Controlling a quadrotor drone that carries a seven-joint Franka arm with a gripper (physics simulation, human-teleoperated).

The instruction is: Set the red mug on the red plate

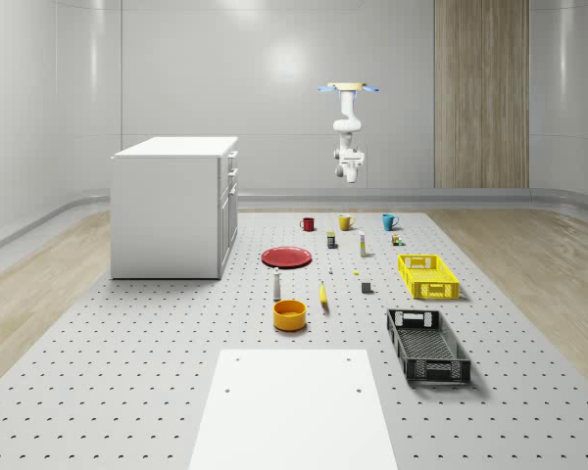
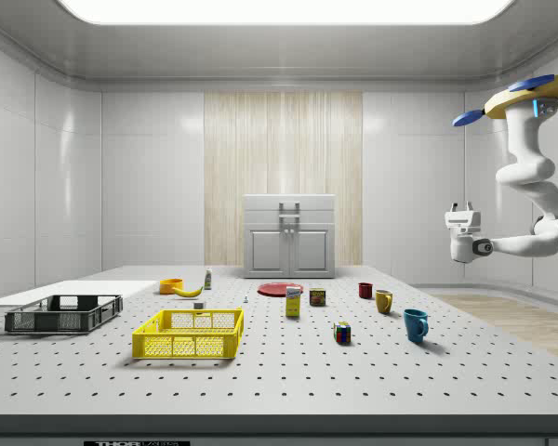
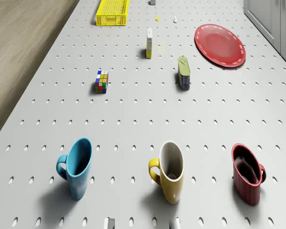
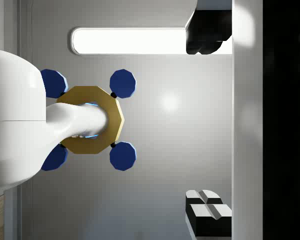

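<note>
Ribbed red mug [image 3: 248,179], glossy round red plate [image 3: 219,45] apart.

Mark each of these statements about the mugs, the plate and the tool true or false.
1. The red mug sits on the red plate. False: it stands on the table, apart from the plate.
2. The yellow mug stands between the red and blue mug. True.
3. The tool holds the red mug. False: it hangs high in the air, holding nothing.
4. The drone hovers above the mugs' end of the table. True.
5. The plate is bare. True.
</note>
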